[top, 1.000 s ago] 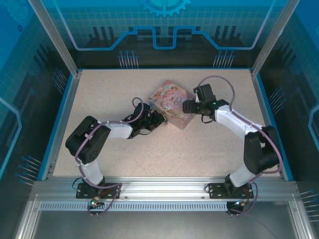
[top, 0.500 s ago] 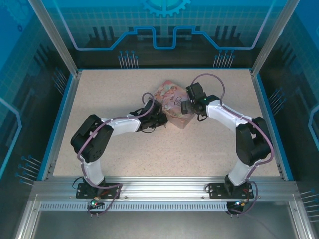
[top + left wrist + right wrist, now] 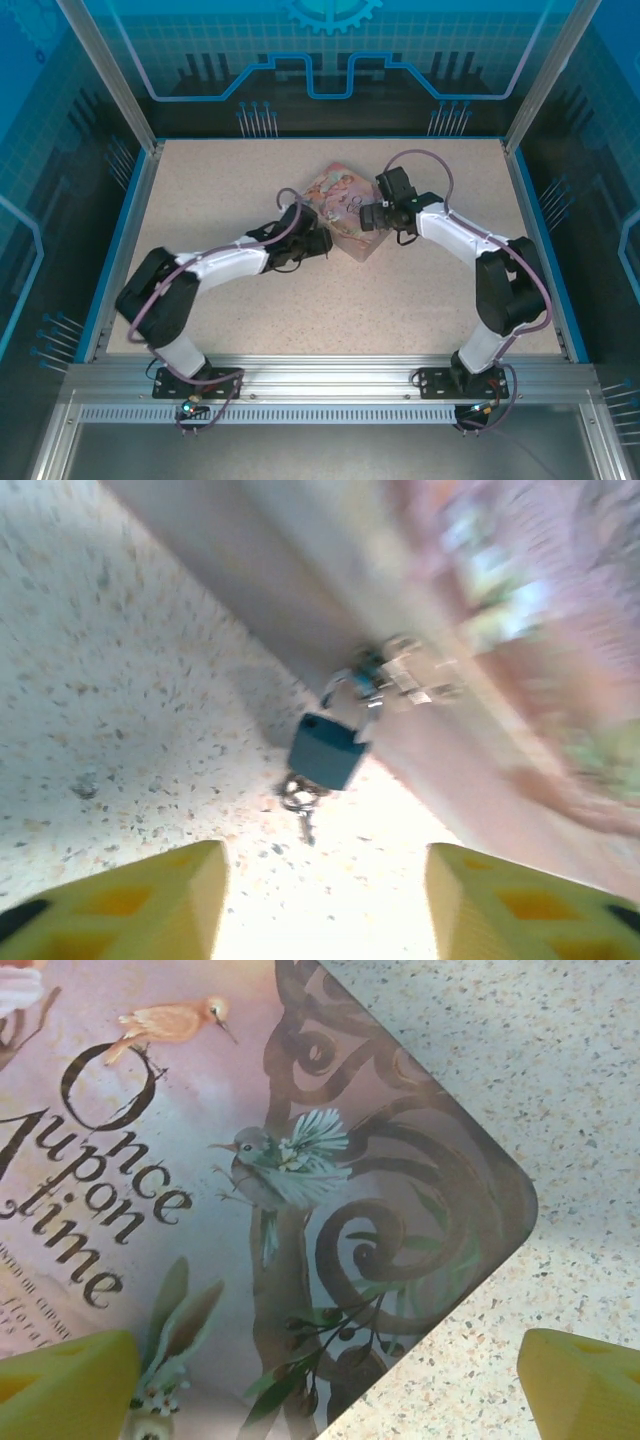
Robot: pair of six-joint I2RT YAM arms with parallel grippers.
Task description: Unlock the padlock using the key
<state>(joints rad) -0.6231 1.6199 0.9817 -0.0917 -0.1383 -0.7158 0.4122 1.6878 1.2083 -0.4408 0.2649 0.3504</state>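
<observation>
The blue padlock (image 3: 327, 750) hangs by its silver shackle from the clasp (image 3: 405, 675) on the side of the pink illustrated box (image 3: 345, 205). The small silver key (image 3: 303, 815) on a ring sits right under the padlock's bottom, by the table; I cannot tell whether it is in the keyhole. My left gripper (image 3: 325, 900) is open, a short way back from the padlock and key, with nothing between its yellow fingers (image 3: 150, 900). Over the near corner of the box lid (image 3: 300, 1160), my right gripper (image 3: 330, 1390) stands wide open.
The speckled table (image 3: 200, 180) has blue rails and an aluminium frame around it. The box stands mid-table, slightly towards the back. Both arms meet at it, the left gripper (image 3: 318, 240) from the left and the right gripper (image 3: 368, 215) from the right.
The left arm has stayed close to the box's front side. The right gripper has stayed over the box's lid.
</observation>
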